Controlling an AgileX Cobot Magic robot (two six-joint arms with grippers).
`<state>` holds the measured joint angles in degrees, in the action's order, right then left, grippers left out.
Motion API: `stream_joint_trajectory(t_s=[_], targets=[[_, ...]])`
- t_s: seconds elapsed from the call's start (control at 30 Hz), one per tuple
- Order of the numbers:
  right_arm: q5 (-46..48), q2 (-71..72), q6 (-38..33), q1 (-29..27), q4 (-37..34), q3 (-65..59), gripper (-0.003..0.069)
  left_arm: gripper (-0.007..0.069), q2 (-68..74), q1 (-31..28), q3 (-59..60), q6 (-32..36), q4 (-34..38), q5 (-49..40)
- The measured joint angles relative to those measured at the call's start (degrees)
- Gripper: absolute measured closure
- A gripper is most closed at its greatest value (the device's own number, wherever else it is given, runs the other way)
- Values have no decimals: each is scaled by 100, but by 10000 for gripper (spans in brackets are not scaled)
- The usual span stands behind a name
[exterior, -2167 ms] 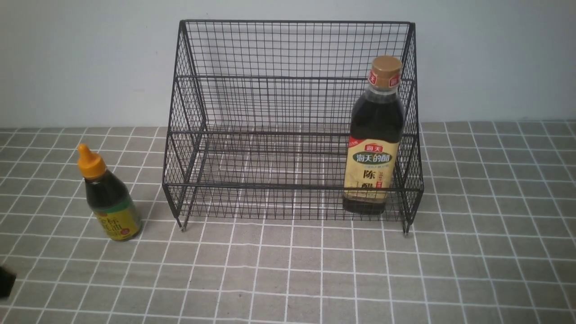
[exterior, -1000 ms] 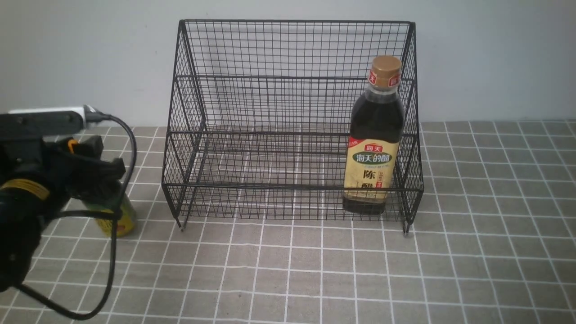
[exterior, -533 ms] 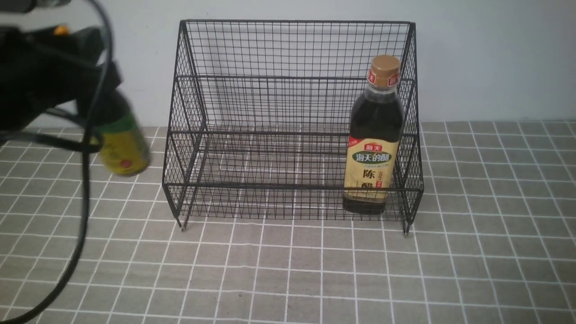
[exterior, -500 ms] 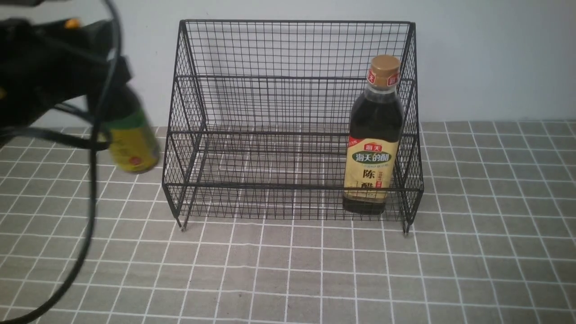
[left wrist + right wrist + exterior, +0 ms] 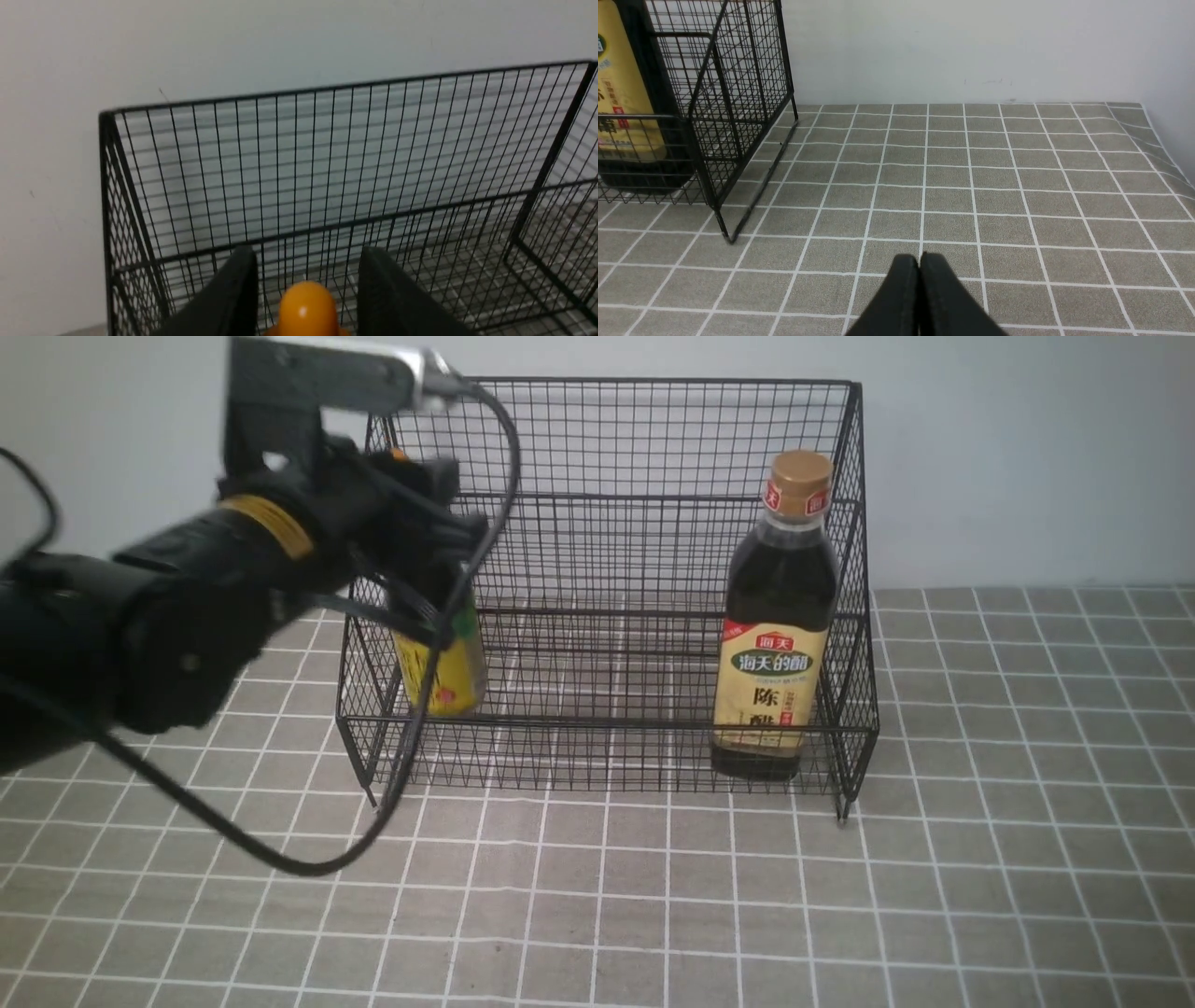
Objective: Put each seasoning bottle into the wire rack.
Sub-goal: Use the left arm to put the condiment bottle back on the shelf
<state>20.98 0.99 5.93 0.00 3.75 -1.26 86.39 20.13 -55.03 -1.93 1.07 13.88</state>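
The short bottle [image 5: 446, 665], with a yellow-green label, hangs in my left gripper [image 5: 431, 581] at the left end of the black wire rack [image 5: 607, 523], its base about level with the front rail. The arm hides its upper part. In the left wrist view its orange cap [image 5: 306, 305] sits between my two dark fingers [image 5: 233, 289], with the rack's back mesh [image 5: 327, 163] ahead. The tall bottle [image 5: 775, 625], with a tan cap and beige label, stands upright in the rack's front tier at the right end; it also shows in the right wrist view [image 5: 621, 93]. My right gripper [image 5: 919, 259] is shut and empty, low over the cloth.
A grey checked cloth [image 5: 980, 859] covers the table, with a pale wall behind the rack. The left arm's black cable [image 5: 280, 859] hangs down in front of the rack's left leg. The rack's right leg [image 5: 724, 228] stands to one side of my right gripper.
My left arm came in, closed on the short bottle left of the rack, lifted it and carried it right to the rack's left end. The tall bottle has not moved.
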Motion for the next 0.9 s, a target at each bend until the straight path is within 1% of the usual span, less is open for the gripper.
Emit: stream_joint_trajectory(t_s=[0.13,0.3,0.43,0.53,0.6,0.67,0.7,0.77,0.9], targets=[[0,0,0,0,0,0,671,372,283,3,0,-5,-10,-29],[0,0,0,0,0,0,671,372,476,3,-5,-5,-15,-365],[0,0,0,0,0,0,671,371,515,3,-18,-5,-15,-440],[0,0,0,0,0,0,671,328,515,3,-31,-5,-15,-479],[0,0,0,0,0,0,671,256,489,3,-52,-5,-15,-557],[0,0,0,0,0,0,671,188,363,3,-52,0,-15,-849],[0,0,0,0,0,0,671,167,277,3,-52,20,-15,-974],[0,0,0,0,0,0,671,151,165,3,-52,60,-15,-1178],[0,0,0,0,0,0,671,138,-632,3,-52,113,-32,-2055]])
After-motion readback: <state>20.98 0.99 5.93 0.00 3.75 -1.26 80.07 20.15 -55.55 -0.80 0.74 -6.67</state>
